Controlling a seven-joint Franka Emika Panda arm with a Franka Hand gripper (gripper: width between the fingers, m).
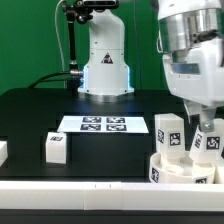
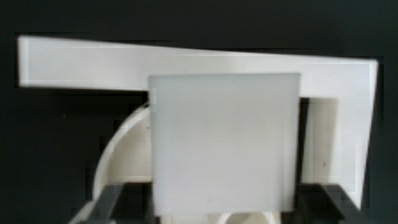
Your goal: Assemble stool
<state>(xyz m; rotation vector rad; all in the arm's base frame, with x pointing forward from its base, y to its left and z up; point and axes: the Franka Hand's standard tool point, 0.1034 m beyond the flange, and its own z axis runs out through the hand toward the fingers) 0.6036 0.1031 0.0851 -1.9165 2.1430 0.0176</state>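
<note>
The round white seat [image 1: 186, 172] lies at the exterior view's right, against the white border rails. One white leg [image 1: 167, 131] stands upright on it. My gripper [image 1: 204, 128] is over the seat's right side, shut on a second leg [image 1: 211, 143] held upright. In the wrist view this leg [image 2: 222, 130] fills the middle, with a dark fingertip pressed to each side of it [image 2: 125, 203], and my gripper [image 2: 222, 207] closes around it. The seat's curved edge [image 2: 121, 150] shows beside the leg. A third leg [image 1: 56, 146] lies loose at the exterior view's left.
The marker board [image 1: 103, 124] lies mid-table in front of the robot base [image 1: 105, 60]. A white border rail [image 1: 90, 186] runs along the front edge, and its corner [image 2: 107, 62] shows behind the held leg. A white piece [image 1: 3, 151] sits at the far left edge.
</note>
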